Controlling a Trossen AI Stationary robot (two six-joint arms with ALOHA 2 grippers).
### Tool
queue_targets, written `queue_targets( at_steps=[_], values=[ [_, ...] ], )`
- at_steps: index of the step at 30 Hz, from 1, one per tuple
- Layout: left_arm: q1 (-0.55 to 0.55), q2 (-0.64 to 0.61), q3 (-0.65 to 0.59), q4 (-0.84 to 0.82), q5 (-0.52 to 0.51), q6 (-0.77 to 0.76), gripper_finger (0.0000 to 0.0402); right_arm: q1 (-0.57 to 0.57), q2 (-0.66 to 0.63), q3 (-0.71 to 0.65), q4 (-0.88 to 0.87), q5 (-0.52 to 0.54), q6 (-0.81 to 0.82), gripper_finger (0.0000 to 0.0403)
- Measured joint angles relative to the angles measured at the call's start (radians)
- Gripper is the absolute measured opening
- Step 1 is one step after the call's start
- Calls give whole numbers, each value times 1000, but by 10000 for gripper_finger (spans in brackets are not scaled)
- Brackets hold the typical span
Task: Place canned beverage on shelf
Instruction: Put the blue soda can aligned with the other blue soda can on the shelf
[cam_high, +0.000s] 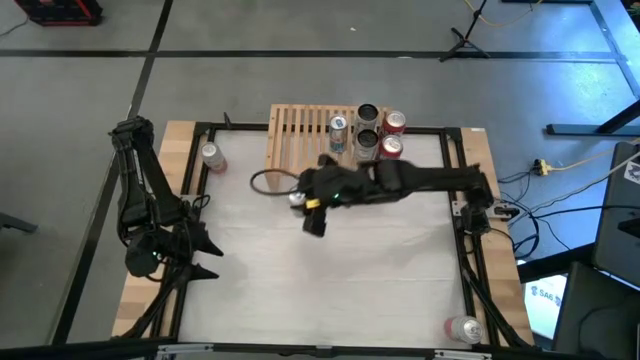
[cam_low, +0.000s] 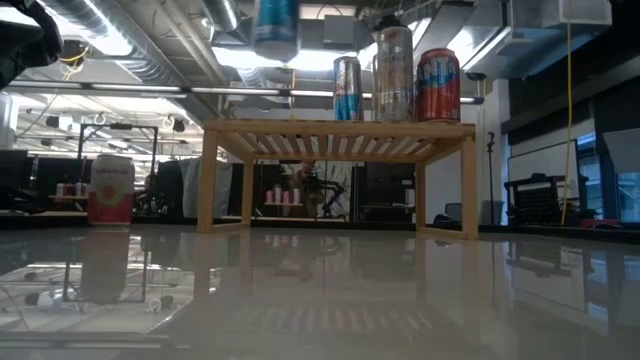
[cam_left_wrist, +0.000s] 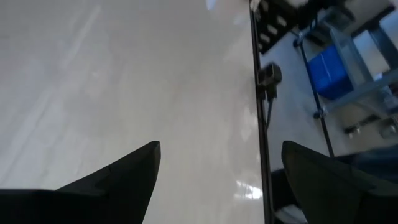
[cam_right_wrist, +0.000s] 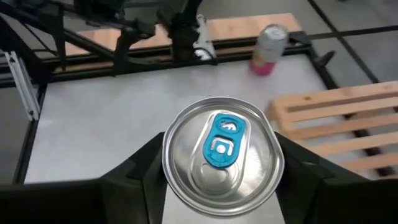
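The light-wood slatted shelf (cam_high: 305, 135) stands at the table's far edge, with several cans (cam_high: 367, 130) upright on its right part. They also show in the low view (cam_low: 393, 72). My right gripper (cam_high: 300, 197) reaches in from the table's right, near the shelf's front left part, and is shut on a silver can with a blue tab (cam_right_wrist: 221, 155). The low view shows that can (cam_low: 275, 28) high above the table. My left gripper (cam_high: 200, 258) is open and empty at the table's left near side, over bare table (cam_left_wrist: 217, 180). My right gripper pinches the can's side wall (cam_right_wrist: 168, 171) just below the top rim, one finger (cam_right_wrist: 134, 177) on each side. The fingers come slanting down from the table's right side. The can stands upright, top up, lifted clear of the table and higher than the shelf top.
A pink-and-white can (cam_high: 210, 155) stands on the table left of the shelf and also shows in the low view (cam_low: 110, 188). Another can (cam_high: 462, 328) stands at the near right corner. A black cable loop (cam_high: 268, 180) sticks out from my right gripper's wrist, in the air. A black frame (cam_high: 465, 230) borders the table.
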Motion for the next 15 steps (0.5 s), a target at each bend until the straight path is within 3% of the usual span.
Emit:
queue_targets(
  at_steps=[9, 15],
  values=[
    [78, 0, 0, 48, -122, 1, 324, -141, -139, 0, -150, -84, -147, 206],
    [157, 0, 0, 63, -124, 0, 324, -257, -163, 2, -155, -250, -293, 206]
  ],
)
